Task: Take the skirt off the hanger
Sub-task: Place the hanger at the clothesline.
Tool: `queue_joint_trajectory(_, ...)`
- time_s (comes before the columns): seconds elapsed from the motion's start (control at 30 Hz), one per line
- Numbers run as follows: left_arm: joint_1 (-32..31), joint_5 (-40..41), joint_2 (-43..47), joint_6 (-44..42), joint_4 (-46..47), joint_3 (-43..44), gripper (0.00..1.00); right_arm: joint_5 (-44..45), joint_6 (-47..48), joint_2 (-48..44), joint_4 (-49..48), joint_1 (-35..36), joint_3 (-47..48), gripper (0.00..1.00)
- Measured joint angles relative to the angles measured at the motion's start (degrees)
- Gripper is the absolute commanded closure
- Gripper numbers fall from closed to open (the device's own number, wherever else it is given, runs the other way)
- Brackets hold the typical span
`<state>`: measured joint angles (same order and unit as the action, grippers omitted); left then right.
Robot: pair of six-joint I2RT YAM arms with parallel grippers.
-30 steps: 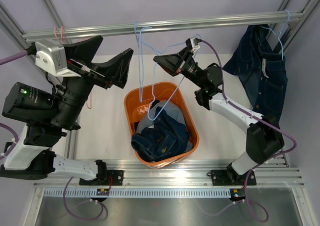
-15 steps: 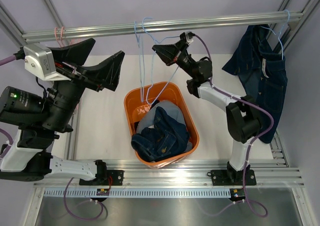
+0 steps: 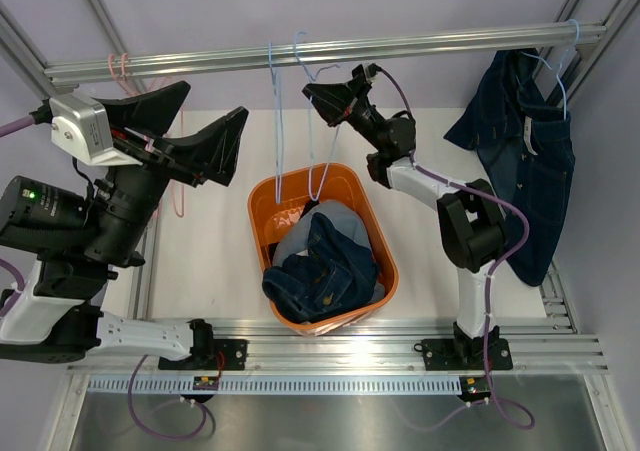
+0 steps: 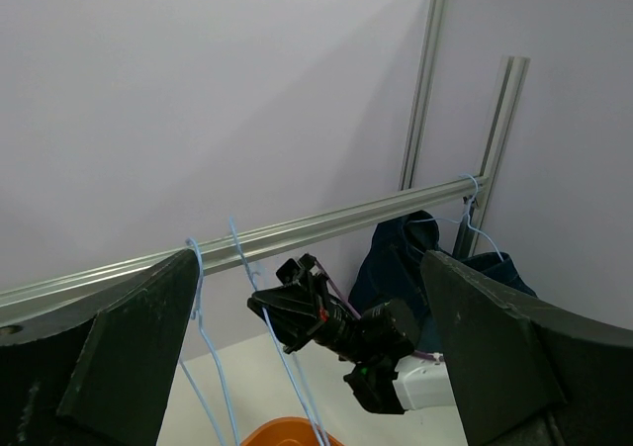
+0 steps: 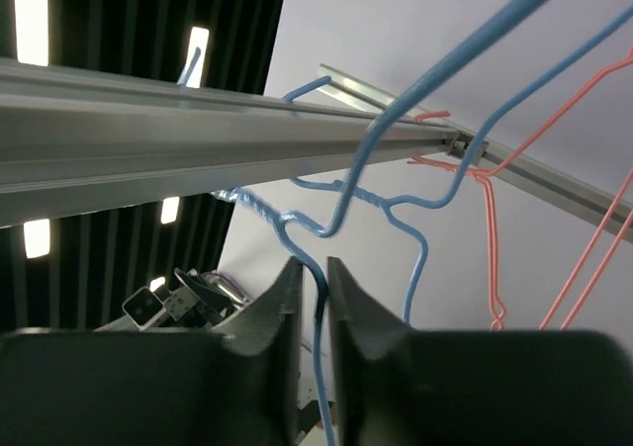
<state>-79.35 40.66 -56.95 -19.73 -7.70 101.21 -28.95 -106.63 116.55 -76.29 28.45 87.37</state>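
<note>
The skirt [image 3: 296,235] shows as light-blue denim lying in the orange basket [image 3: 262,196], partly under dark navy jeans [image 3: 325,271]. Pink wire hangers [image 3: 118,66] hang bare at the rail's left end, and they also show in the right wrist view [image 5: 490,228]. My right gripper [image 3: 318,99] is up by the rail, shut on a light-blue wire hanger [image 5: 318,347] just below its twisted neck. The hanger's hook is at the rail [image 5: 198,134]. My left gripper [image 3: 200,121] is open and empty, left of the basket and high above the table.
A second light-blue hanger [image 3: 276,91] hangs on the rail [image 3: 420,43] beside the held one. A dark navy garment [image 3: 520,141] hangs on a light-blue hanger at the rail's right end. Frame posts stand at both sides.
My right gripper has moved back toward the rail with the light-blue hanger, which now hangs steeper. My left gripper has drawn back to the left a little.
</note>
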Motion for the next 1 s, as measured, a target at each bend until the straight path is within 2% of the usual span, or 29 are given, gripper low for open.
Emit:
queue_joint_trajectory(0.03, 0.0, 0.0, 0.0, 0.0, 0.0, 0.0, 0.01, 0.2, -0.4, 0.0, 0.2, -0.1, -0.4, 0.61)
queue_joint_trajectory(0.23, 0.0, -0.1, 0.2, 0.1, 0.0, -0.9, 0.01, 0.9, -0.3, -0.6, 0.7, -1.0, -7.0, 0.47)
queue_joint_trajectory(0.43, 0.0, -0.1, 0.2, 0.7, -0.3, -1.3, 0.01, -0.4, 1.8, -4.3, 1.7, -1.1, -12.6, 0.42)
queue_joint_trajectory(0.67, 0.0, 0.5, 0.2, 3.5, -3.1, -1.4, 0.01, -3.7, 11.6, -18.6, 4.6, -2.2, -22.5, 0.38)
queue_joint_trajectory(0.73, 0.0, 1.0, 0.1, 5.3, -4.6, -1.4, 0.01, -4.6, 16.5, -23.7, 11.1, -3.1, -23.8, 0.37)
queue_joint_trajectory(0.8, 0.0, 1.5, -0.1, 7.3, -6.4, -1.4, 0.01, -4.6, 23.8, -29.6, 21.6, -4.3, -24.0, 0.34)
queue_joint_trajectory(0.9, 0.0, 1.9, -0.8, 10.5, -9.2, -1.6, 0.01, -0.5, 39.2, -38.8, 46.8, -5.4, -19.9, 0.31)
queue_joint_trajectory(1.0, 0.0, 2.0, -1.5, 13.6, -11.3, -2.6, 0.01, 5.4, 51.5, -45.4, 66.7, -5.7, -14.6, 0.28)
